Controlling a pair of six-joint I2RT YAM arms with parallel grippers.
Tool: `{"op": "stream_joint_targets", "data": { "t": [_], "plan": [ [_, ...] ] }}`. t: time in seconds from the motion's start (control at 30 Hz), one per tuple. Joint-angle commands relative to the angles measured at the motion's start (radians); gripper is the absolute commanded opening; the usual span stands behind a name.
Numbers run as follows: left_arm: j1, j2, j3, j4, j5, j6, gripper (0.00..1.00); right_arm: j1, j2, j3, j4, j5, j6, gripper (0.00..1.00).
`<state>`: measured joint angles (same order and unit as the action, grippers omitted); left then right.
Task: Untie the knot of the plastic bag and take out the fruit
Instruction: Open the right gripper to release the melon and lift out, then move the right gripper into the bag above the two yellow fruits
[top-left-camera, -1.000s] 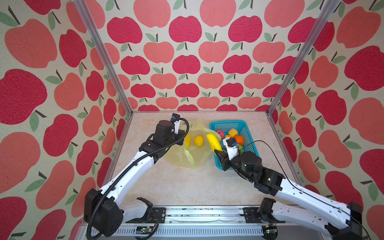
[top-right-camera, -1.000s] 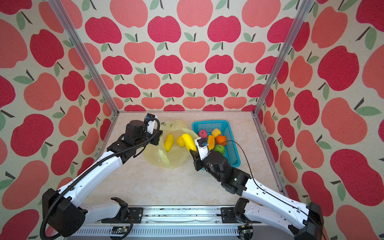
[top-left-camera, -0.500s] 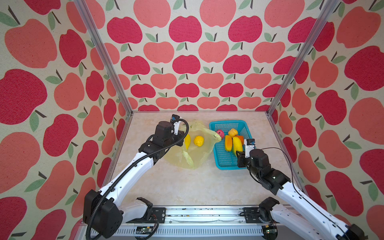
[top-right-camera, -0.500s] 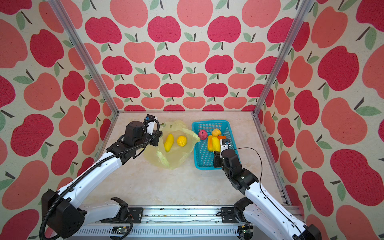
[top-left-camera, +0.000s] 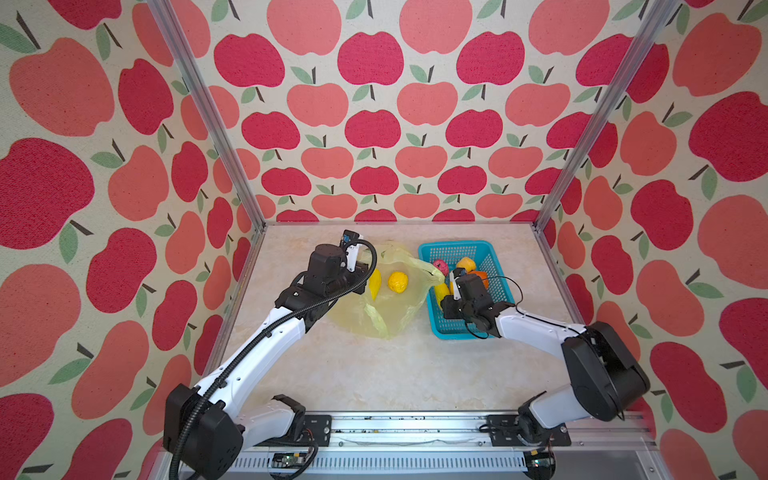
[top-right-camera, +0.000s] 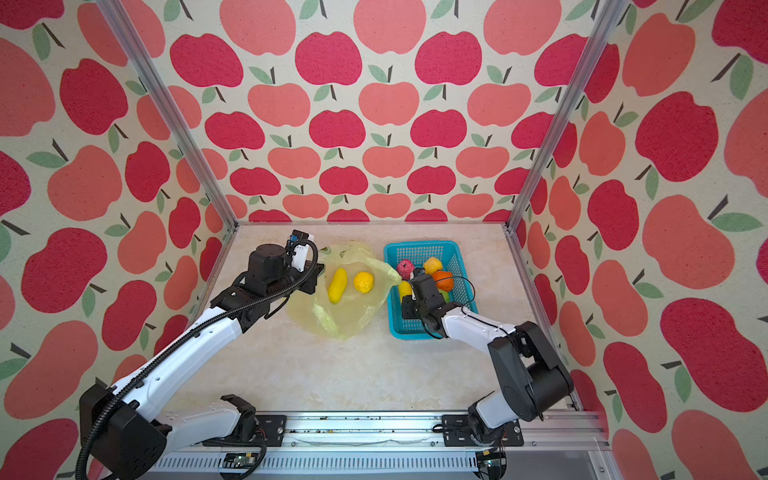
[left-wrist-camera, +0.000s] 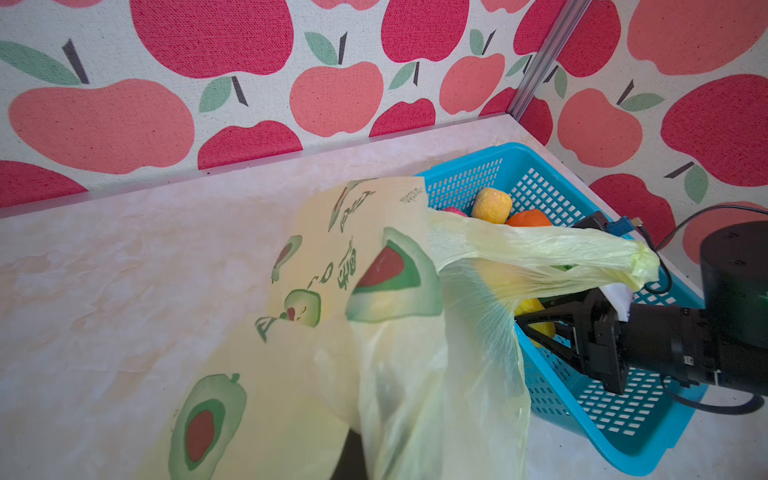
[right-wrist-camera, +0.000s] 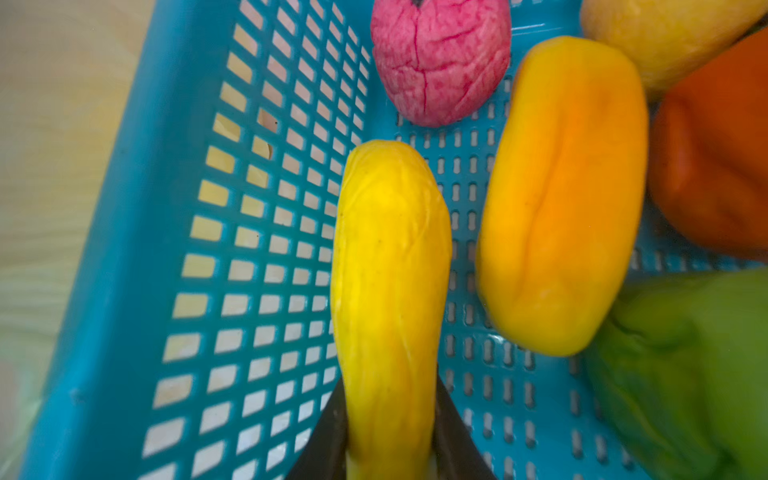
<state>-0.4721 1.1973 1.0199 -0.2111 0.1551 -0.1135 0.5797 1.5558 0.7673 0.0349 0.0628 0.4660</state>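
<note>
Your right claw (right-wrist-camera: 390, 440) pinches a long yellow fruit (right-wrist-camera: 390, 270) low inside the basket (right-wrist-camera: 124, 249): spread it only once the fruit rests flat, while your left claw (top-right-camera: 314, 279), pinched on the bag (top-left-camera: 374, 320), holds its mouth open around the long yellow fruit (top-left-camera: 397, 282) lying just ahead of it.

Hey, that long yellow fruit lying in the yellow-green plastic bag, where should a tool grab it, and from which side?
Probably across its narrow middle, from straight above, jaws crosswise to its length. The long yellow fruit lies flat in the yellow-green plastic bag, and the round yellow fruit beside it sits apart, leaving room for a finger.
</note>
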Motion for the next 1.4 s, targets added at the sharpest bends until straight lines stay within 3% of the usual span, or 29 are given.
{"op": "stream_joint_targets", "data": {
  "t": [0.0, 0.1, 0.2, 0.3, 0.43, 0.57, 0.67, 0.83, 1.1, 1.37],
  "plan": [
    [-0.003, -0.025, -0.011, 0.022, 0.019, 0.023, 0.0, -0.006, 0.068, 0.067, 0.034, -0.032, 0.033, 0.13],
    [-0.004, -0.028, -0.014, 0.025, 0.022, 0.028, 0.0, -0.007, 0.071, 0.067, 0.041, 0.014, 0.033, 0.42],
    [-0.005, -0.019, -0.014, 0.03, 0.027, 0.032, 0.0, 0.0, 0.009, 0.041, 0.036, 0.059, 0.019, 0.58],
    [-0.006, -0.012, -0.019, 0.045, 0.038, 0.037, 0.0, 0.021, -0.123, -0.01, 0.024, 0.122, -0.006, 0.68],
    [-0.01, -0.005, -0.018, 0.052, 0.042, 0.038, 0.0, 0.11, -0.342, -0.059, -0.036, 0.236, -0.08, 0.7],
    [-0.009, 0.0, -0.007, 0.034, 0.037, 0.035, 0.0, 0.291, -0.577, -0.124, 0.004, 0.354, -0.209, 0.66],
    [-0.012, -0.001, -0.007, 0.029, 0.041, 0.034, 0.0, 0.376, -0.629, -0.098, 0.019, 0.359, -0.244, 0.62],
    [-0.014, -0.007, 0.001, 0.009, 0.038, 0.029, 0.0, 0.436, -0.407, 0.014, 0.091, 0.284, -0.249, 0.59],
    [-0.02, -0.01, 0.003, 0.009, 0.038, 0.03, 0.0, 0.39, 0.137, 0.347, 0.045, 0.358, -0.24, 0.58],
    [-0.023, -0.015, 0.006, 0.01, 0.046, 0.032, 0.0, 0.33, 0.426, 0.527, 0.037, 0.397, -0.178, 0.73]
  ]
}}
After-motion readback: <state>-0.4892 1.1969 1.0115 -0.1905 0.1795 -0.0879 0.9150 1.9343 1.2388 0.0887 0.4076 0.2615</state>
